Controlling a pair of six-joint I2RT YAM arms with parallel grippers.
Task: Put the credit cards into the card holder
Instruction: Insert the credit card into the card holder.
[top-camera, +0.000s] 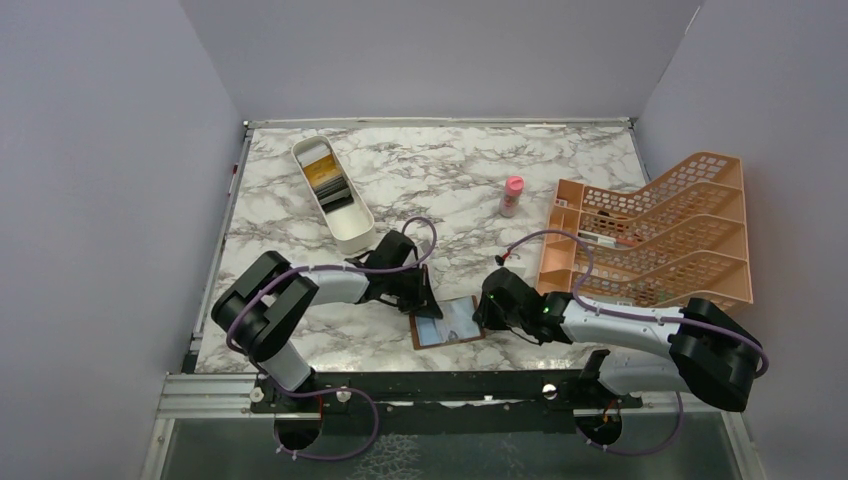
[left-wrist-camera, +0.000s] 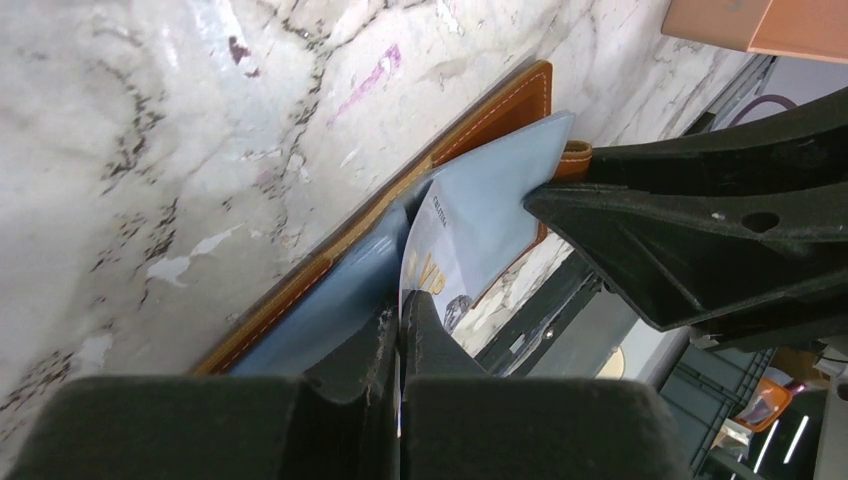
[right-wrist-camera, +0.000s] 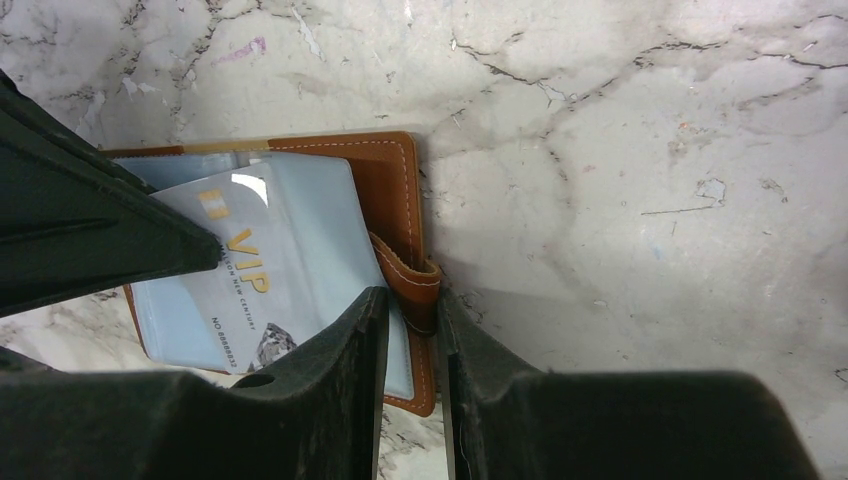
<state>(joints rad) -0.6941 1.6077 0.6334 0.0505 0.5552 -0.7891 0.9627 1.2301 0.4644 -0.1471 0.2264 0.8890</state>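
Observation:
The card holder, a brown wallet, lies open near the front edge with its blue-grey inside up. My left gripper is shut on a pale grey credit card with gold "VIP" lettering, held on edge. The card's far end rests against the wallet's inside. My right gripper is part open around the wallet's brown strap at its right edge. In the right wrist view the card lies over the blue-grey lining. I cannot tell whether it is inside a pocket. Other cards, yellow-gold and dark, lie in the white tray.
The white oblong tray stands at the back left. A small pink bottle stands mid-table. The orange lattice rack fills the right side. The table's front edge runs just below the wallet.

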